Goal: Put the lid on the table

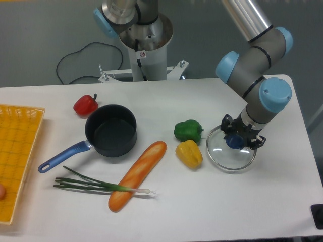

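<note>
The round glass lid [228, 156] with a thin metal rim sits low over the white table [202, 212], right of centre. My gripper [236, 138] reaches down from the right-hand arm and is shut on the lid's dark blue knob [233, 141]. Whether the rim touches the tabletop cannot be told. The yellow pepper lies just left of the lid.
A black saucepan with a blue handle [110, 132] stands left of centre. Near it lie a red pepper [85, 105], a baguette [137, 174], spring onions [96, 184], a green pepper [187, 130] and a yellow pepper [189, 154]. A yellow woven tray [16, 154] lies at the left edge.
</note>
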